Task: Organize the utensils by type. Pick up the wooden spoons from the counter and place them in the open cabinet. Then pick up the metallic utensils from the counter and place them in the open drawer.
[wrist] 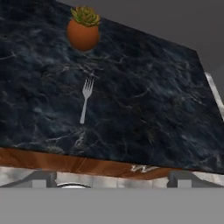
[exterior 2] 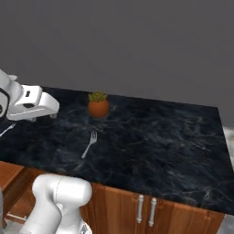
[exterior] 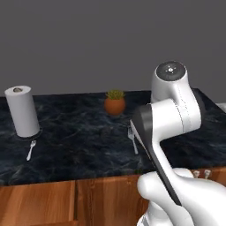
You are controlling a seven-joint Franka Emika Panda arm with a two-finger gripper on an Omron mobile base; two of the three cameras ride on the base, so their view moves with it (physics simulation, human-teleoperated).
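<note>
Two small silver forks lie flat on the black marble table [exterior: 88,132]. One fork [wrist: 85,100] rests near the middle, just in front of a potted succulent [wrist: 83,29] in an orange-brown pot; in the hand view its tines point toward the plant and its handle runs back toward the front edge. The other fork [exterior: 31,149] lies just beside the base of a paper towel roll [exterior: 22,111], tines toward the roll, handle toward the front edge. The white arm is folded, its elbow raised over the table and its hand held above the front edge. I cannot tell whether the pincer is apart or together.
</note>
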